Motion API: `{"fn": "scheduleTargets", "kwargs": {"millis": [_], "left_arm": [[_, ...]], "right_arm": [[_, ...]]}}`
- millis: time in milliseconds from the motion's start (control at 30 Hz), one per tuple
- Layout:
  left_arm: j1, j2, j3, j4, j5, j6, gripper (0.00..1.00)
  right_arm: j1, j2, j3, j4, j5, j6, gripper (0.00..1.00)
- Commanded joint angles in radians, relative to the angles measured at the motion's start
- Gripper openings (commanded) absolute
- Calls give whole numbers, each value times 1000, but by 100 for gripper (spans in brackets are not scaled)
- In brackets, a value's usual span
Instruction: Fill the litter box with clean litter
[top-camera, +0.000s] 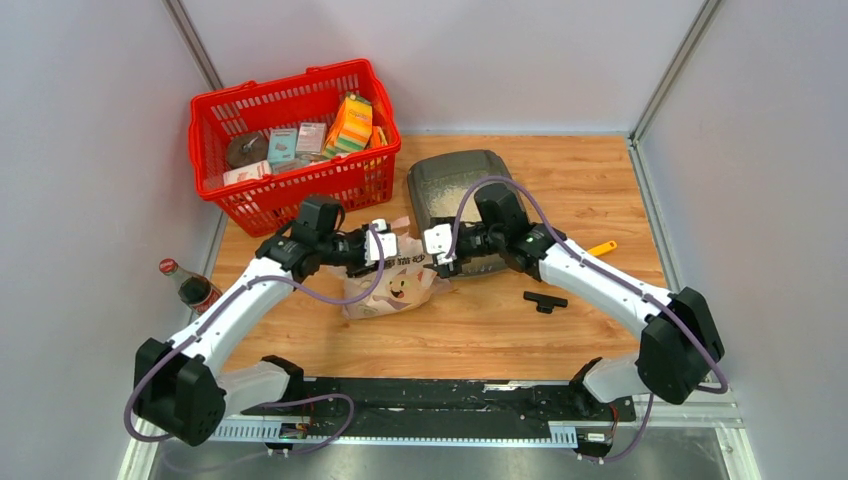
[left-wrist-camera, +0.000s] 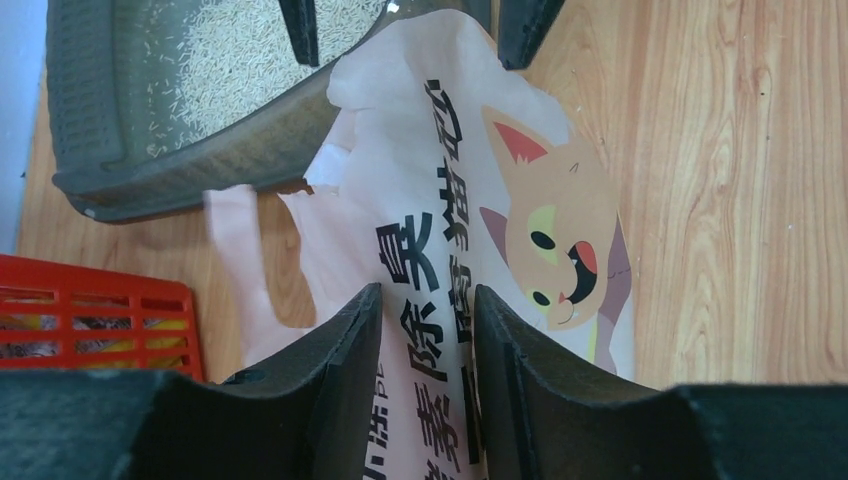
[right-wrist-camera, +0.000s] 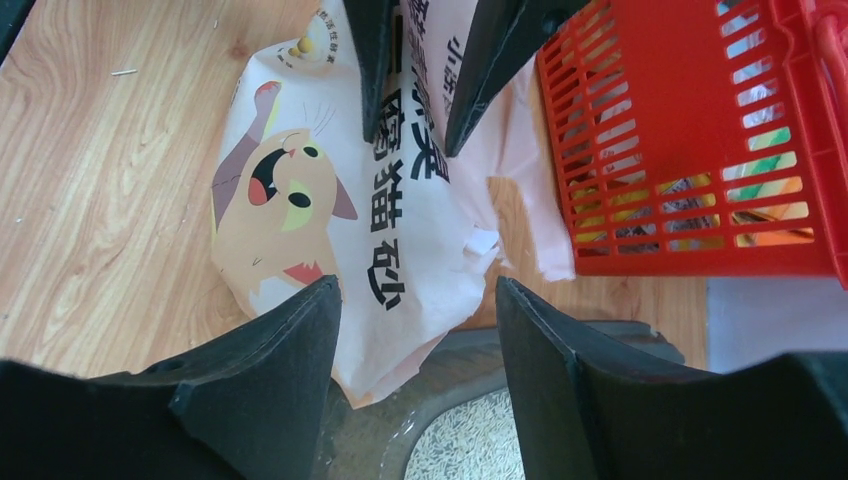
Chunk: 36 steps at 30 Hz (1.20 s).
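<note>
The dark grey litter box (top-camera: 425, 180) sits at mid-table and holds a layer of pale litter (top-camera: 445, 200). A beige paper bag with a cartoon cat (top-camera: 395, 290) lies in front of it, its torn mouth resting at the box's near rim (right-wrist-camera: 600, 335). My left gripper (left-wrist-camera: 428, 295) is closing on the bag (left-wrist-camera: 420, 150), which fills the gap between its fingers. My right gripper (right-wrist-camera: 415, 282) is open and empty, hovering over the bag's mouth (right-wrist-camera: 400, 240) and the litter (right-wrist-camera: 470, 450). Litter (left-wrist-camera: 240, 60) shows inside the box wall (left-wrist-camera: 180, 180).
A red mesh basket (top-camera: 290, 190) with groceries stands at the back left, close to the bag (right-wrist-camera: 680, 150). A yellow scoop (top-camera: 602, 247) and a black T-shaped piece (top-camera: 544, 300) lie to the right. A cola bottle (top-camera: 190, 285) stands at the left edge.
</note>
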Motion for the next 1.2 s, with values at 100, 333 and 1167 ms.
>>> {"fn": "scheduleTargets", "kwargs": {"millis": [100, 333, 1167], "left_arm": [[-9, 55, 91, -64, 48, 16, 27], [-7, 75, 108, -98, 43, -82, 13], [111, 46, 99, -139, 178, -293, 0]], "right_arm": [[24, 64, -4, 191, -76, -24, 63], [41, 142, 2, 249, -102, -8, 61], [-45, 297, 218, 69, -52, 278, 0]]}}
